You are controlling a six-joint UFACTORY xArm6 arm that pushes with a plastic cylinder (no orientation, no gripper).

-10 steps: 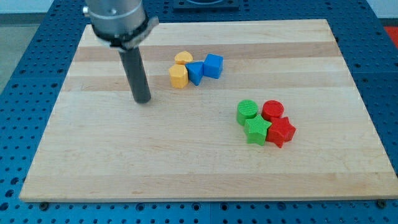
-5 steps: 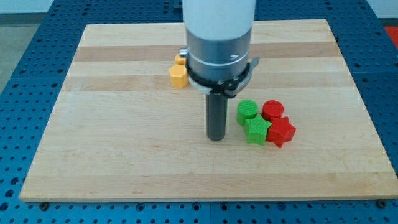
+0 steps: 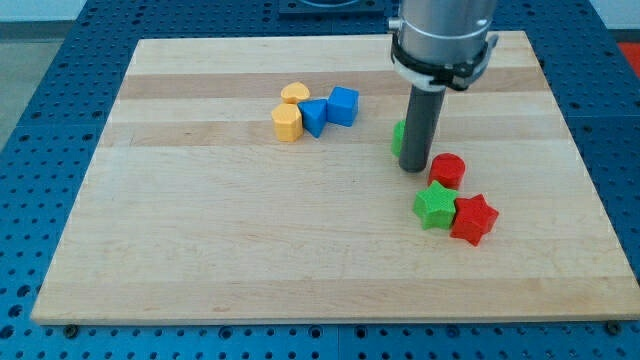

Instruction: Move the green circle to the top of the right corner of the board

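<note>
The green circle sits right of the board's middle, mostly hidden behind my rod; only a sliver shows at the rod's left. My tip rests on the board just below and right of it, touching or nearly touching. A red circle lies right of the tip. A green star and a red star sit below it, side by side.
A yellow heart, a yellow hexagon, a blue block and a blue cube cluster at upper centre. The wooden board lies on a blue perforated table.
My tip swept right, then up through the green and red cluster. The green circle moved up and slightly right. The two stars and the red circle shifted right.
</note>
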